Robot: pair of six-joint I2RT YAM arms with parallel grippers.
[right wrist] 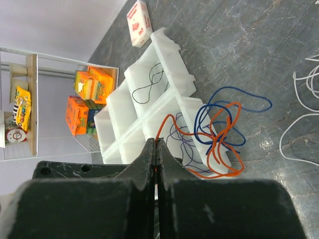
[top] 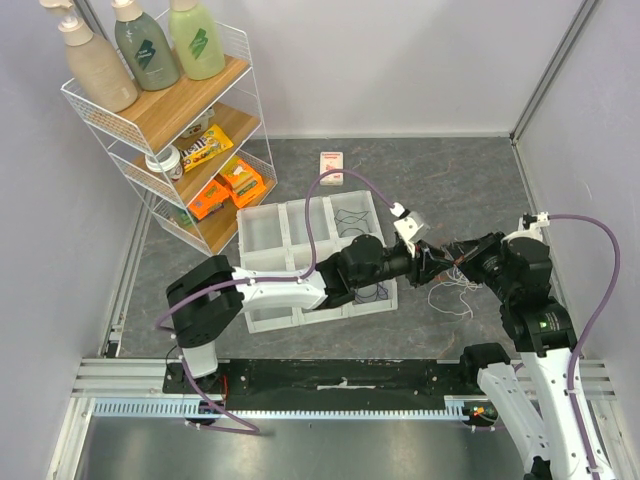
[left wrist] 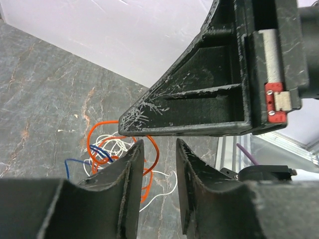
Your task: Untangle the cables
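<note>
Now the right hand (right wrist: 156, 145) is clamped on the orange cable (right wrist: 214, 144), which is knotted with the blue cable (right wrist: 244, 92) near the bin (right wrist: 172, 50). The left hand (left wrist: 155, 169) is closing its parted fingers. Tugging could tighten the knot.

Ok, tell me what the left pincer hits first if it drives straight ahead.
Most likely the right pincer, whose black body crosses just ahead of the left pincer. The orange cable it grips lies beyond, though depth is unclear.
</note>
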